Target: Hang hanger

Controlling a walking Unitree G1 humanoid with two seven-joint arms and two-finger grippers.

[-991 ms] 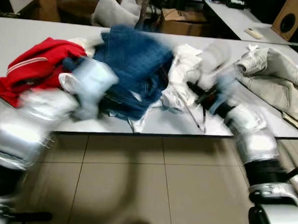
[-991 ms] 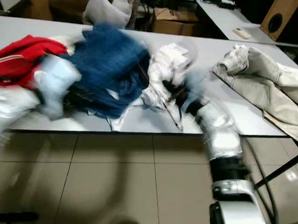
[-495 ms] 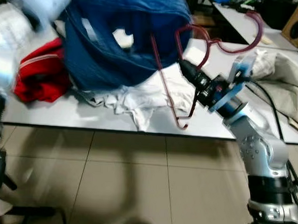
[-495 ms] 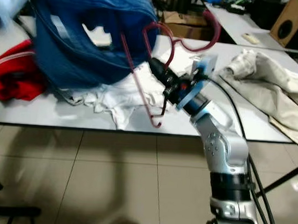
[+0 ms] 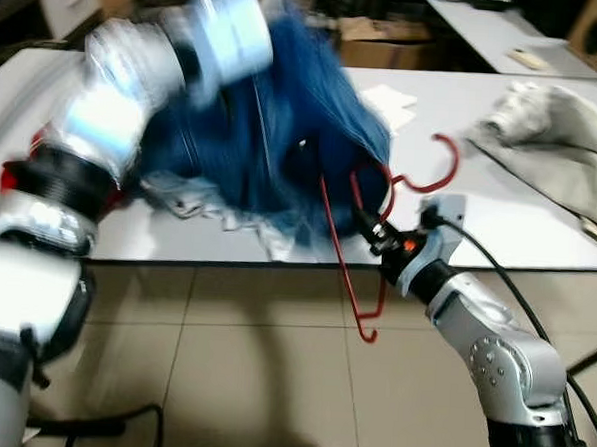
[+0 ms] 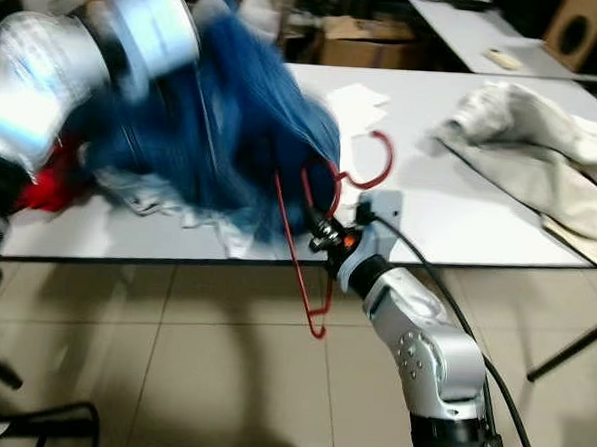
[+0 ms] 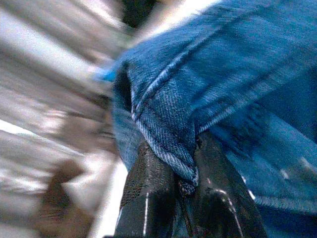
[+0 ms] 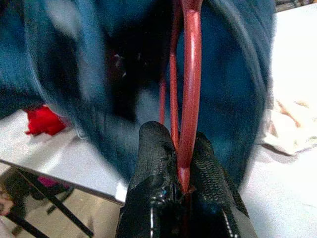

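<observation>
A long grey-white table (image 5: 539,211) stands on a floor of beige tiles (image 5: 240,381), with a second light table (image 5: 489,23) and a cardboard box (image 5: 373,42) behind it. On the table's right end lies a crumpled cream cloth garment (image 5: 558,142); a small white cloth (image 6: 353,98) lies near the far edge, and a red garment (image 6: 42,185) peeks out at the left, close to the near edge.

The head views show a thin red wire hanger (image 5: 353,241) held over the table's near edge, its hook curling up to the right and its lower bar dropping below the tabletop. Blue denim jeans (image 5: 282,153) are held with their open end around part of it and lifted above the table.

The right wrist view shows the right gripper (image 8: 181,173) with its fingers (image 8: 156,153) pinching the hanger's red wire, denim behind. The left wrist view shows the left gripper (image 7: 178,173) with its fingers (image 7: 148,183) clamped on a stitched denim fold. The left arm (image 5: 114,104), raised high, is motion-blurred.
</observation>
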